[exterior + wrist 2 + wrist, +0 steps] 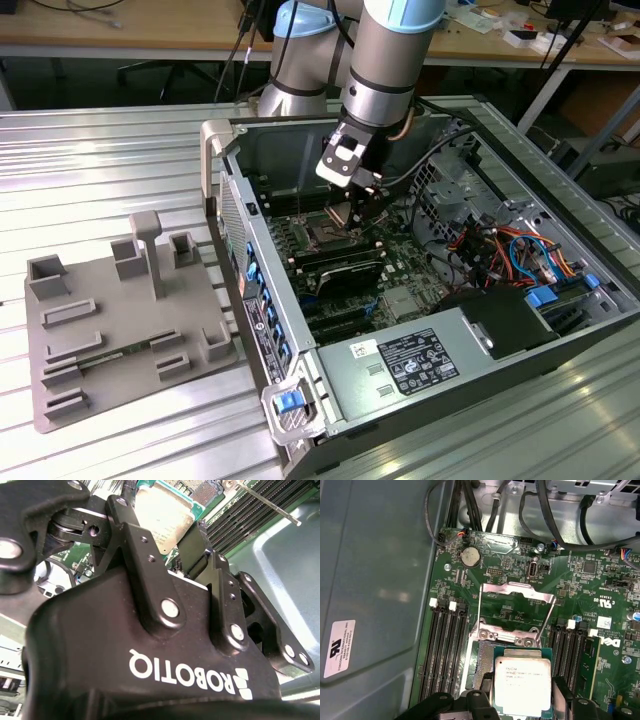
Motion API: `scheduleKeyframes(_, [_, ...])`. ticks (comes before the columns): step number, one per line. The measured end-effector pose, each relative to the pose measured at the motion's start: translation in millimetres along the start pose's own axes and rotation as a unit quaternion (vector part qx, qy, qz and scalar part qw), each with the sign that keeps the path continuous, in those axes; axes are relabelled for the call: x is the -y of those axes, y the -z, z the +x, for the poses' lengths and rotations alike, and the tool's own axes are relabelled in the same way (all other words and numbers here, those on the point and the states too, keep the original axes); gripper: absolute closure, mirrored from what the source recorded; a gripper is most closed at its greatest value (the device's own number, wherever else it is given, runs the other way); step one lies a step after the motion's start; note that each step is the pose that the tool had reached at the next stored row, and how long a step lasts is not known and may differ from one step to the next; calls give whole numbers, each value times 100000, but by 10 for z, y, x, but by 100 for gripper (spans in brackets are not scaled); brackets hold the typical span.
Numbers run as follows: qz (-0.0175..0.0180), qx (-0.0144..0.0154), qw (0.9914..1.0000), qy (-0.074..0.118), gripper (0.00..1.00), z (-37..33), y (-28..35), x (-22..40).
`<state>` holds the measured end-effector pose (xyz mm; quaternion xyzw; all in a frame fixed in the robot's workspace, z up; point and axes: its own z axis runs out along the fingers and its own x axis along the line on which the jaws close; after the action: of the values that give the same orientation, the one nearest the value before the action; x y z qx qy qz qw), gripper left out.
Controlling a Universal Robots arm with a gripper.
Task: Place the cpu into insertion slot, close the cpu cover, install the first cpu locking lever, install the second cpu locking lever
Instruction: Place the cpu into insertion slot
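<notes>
My gripper (357, 207) is inside the open computer case, shut on the cpu (522, 682), a flat square chip with a silver-grey top. A black finger (479, 700) presses on each of two opposite edges. In the second wrist view the cpu (162, 515) shows between the fingers (131, 535). The chip hangs over the insertion slot (484, 664), covering most of it; I cannot tell whether they touch. The cpu cover (516, 591), a thin silvery frame, stands swung open on its hinge beyond the slot. Two thin wire locking levers (549, 617) stand raised beside it.
Long black memory slots (442, 650) flank the socket on both sides. Black cables (540, 510) hang over the green motherboard's far edge. The grey case wall (370, 580) is close on one side. Outside the case, a grey parts fixture (120, 320) lies on the metal table.
</notes>
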<state>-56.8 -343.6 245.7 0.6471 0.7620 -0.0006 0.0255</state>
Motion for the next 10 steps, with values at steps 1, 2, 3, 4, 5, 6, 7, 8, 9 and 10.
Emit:
scheduleKeyframes(1, [-2,1,100000,-39,45,0,0,0])
scheduleKeyframes(2, [0,5,100000,-80,45,0,0,0])
scheduleKeyframes(3, [3,6,100000,-122,45,0,0,0])
scheduleKeyframes(4, [5,8,100000,-162,45,0,0,0])
scheduleKeyframes(5, [6,12,100000,-221,45,0,0,0])
scheduleKeyframes(6, [11,17,100000,-269,45,0,0,0])
scheduleKeyframes(7, [8,17,99999,-338,45,0,0,0])
scheduleKeyframes(8, [14,20,99999,-398,45,0,0,0])
scheduleKeyframes(9, [16,21,99999,-443,45,0,0,0])
scheduleKeyframes(10, [20,27,99999,-543,45,0,0,0])
